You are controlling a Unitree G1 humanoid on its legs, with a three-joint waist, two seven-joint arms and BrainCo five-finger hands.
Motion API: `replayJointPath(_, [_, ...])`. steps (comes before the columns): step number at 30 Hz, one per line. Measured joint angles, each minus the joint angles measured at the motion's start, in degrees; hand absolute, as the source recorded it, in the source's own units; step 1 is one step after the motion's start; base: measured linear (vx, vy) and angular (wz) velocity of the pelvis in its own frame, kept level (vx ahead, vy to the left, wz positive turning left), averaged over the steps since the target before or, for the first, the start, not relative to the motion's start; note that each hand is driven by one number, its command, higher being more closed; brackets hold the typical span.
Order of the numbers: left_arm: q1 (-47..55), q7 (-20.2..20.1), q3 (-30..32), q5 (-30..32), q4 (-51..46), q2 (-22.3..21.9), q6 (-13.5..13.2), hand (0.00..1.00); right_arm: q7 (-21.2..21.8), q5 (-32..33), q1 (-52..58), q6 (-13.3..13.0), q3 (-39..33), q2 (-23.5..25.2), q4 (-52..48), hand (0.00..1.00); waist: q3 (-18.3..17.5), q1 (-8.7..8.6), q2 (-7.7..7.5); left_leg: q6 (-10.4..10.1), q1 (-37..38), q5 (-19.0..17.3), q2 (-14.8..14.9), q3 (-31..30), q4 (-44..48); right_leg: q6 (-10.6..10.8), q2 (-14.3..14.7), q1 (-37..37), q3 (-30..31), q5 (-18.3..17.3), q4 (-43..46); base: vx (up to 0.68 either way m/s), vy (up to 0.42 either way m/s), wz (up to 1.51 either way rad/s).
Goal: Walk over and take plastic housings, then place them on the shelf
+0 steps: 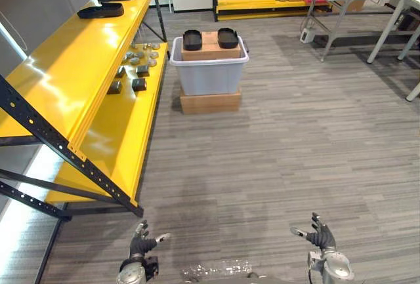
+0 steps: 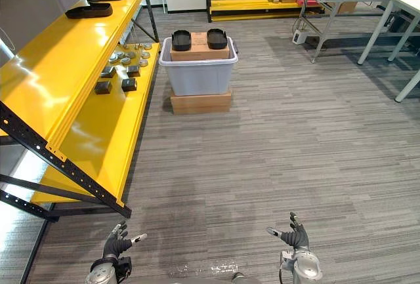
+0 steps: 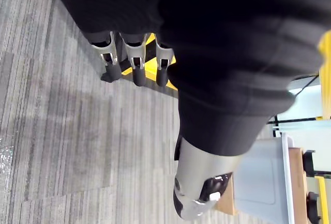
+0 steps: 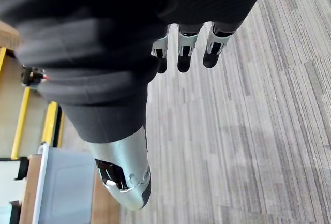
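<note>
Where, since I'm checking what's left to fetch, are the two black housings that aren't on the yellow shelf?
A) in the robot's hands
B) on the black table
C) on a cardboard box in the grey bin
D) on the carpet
C: the black housings lie side by side on the cardboard box inside the grey bin; the left hand and right hand are open and empty.

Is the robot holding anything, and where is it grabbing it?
No, nothing. Both the left hand and the right hand are open and empty above the floor.
</note>
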Motion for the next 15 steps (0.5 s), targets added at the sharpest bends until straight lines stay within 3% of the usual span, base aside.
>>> replayJointPath(4, [0.0,0.1,-0.2,-0.3,-1.2,-0.1,0.0,0.0,-0.2,0.0,-0.6,0.1,0.0,0.0,0.0,0.0,0.0,0.15,-0.02,0.6,-1.2,-0.7,-0.3,0.6,0.3,0.4,-0.3,-1.6,0.3,-0.5,0.4,0.04,-0.001,-0.06])
replayJointPath(7, [0.0,0.2,-0.2,-1.4,-1.7,-0.1,0.0,0.0,-0.9,0.1,-1.1,0.1,-0.1,0.0,0.0,0.0,0.0,0.08,0.04,1.0,-1.8,-3.0,-0.7,1.5,1.6,1.3,-1.4,-3.8,0.8,-3.2,4.3,0.09,0.04,-0.11])
replayJointPath(9, [0.3,0.2,-0.3,-1.4,-3.3,-0.1,0.0,0.0,-1.1,0.1,-1.7,0.1,-0.3,-0.2,0.0,0.0,0.2,0.2,-0.35,1.6,-4.2,-8.5,-1.2,2.5,7.9,3.1,-4.4,-8.6,2.1,-9.0,15.1,0.16,0.096,-0.19])
replayJointPath(11, [0.3,0.4,-0.8,-1.4,-3.4,-0.2,0.0,0.0,-1.1,0.1,-2.0,0.2,-0.3,-0.8,0.1,0.0,0.7,0.22,-0.23,2.3,-4.0,-11.9,-1.7,2.9,10.4,4.1,-6.7,-12.4,1.7,-11.3,25.5,0.15,0.124,-0.24])
replayJointPath(14, [0.4,0.6,-2.0,-1.5,-3.9,0.3,0.0,0.0,-1.1,0.1,-1.5,0.4,0.2,-0.8,0.2,0.0,1.5,-0.25,0.47,3.8,1.2,-14.2,-2.7,2.4,10.7,3.9,-11.3,-20.5,-0.1,-11.4,48.2,0.27,0.142,-0.02])
replayJointPath(15, [0.3,1.1,-2.0,-1.5,-4.0,0.3,0.0,0.0,-1.0,0.1,-1.4,0.4,0.2,-0.8,0.2,0.0,1.8,-0.26,1.07,3.7,2.7,-15.4,-2.5,2.3,10.8,3.5,-11.5,-23.0,-0.4,-13.8,51.1,0.45,0.133,0.11])
